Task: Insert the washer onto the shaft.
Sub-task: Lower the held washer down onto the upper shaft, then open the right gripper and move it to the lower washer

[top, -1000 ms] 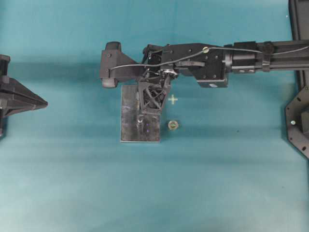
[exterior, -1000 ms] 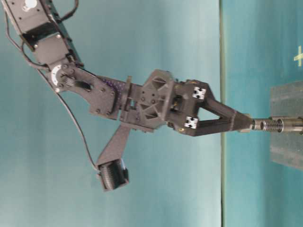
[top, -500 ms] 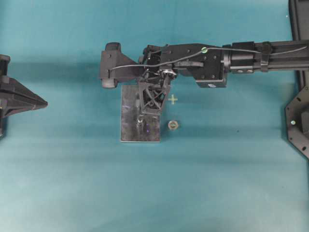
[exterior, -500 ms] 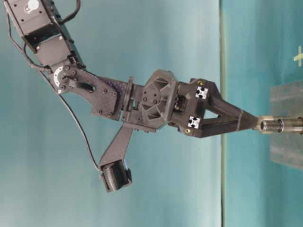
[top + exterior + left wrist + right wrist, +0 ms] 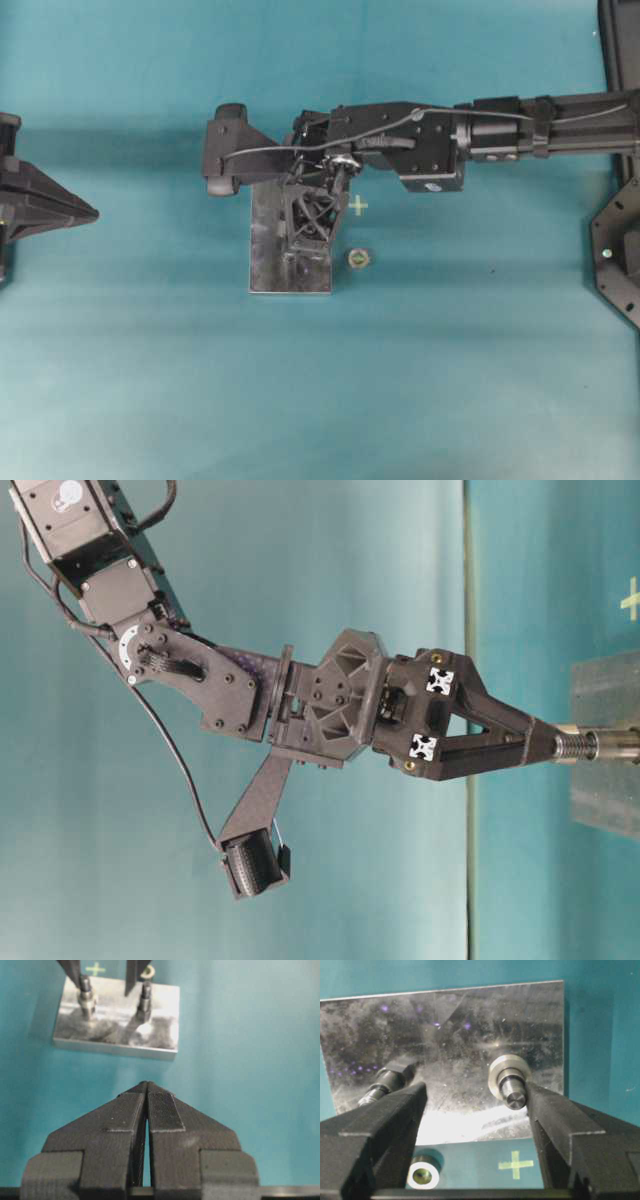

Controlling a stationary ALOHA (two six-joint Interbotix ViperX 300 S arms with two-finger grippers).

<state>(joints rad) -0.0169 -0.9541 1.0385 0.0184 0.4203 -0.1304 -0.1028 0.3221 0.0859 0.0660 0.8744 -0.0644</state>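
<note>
Step in hand: release and retreat. The washer [image 5: 509,1076] sits around the right-hand shaft [image 5: 513,1094] on the plate [image 5: 445,1035]; it appears seated, though full seating cannot be confirmed. Withdraw the right gripper [image 5: 475,1110] straight along the shaft axis so neither finger brushes the washer or the second shaft [image 5: 387,1082]. Its jaws stand wide open, holding nothing, one finger on each side of the shaft. The right arm reaches in steeply, gripper pointing down at the plate. A spare washer [image 5: 358,258] lies on the surface beside the plate. The left gripper [image 5: 146,1091] is parked well apart, jaws closed and empty.

R gripper [image 5: 472,1105] jaws apart, L gripper [image 5: 146,1091] closed
</note>
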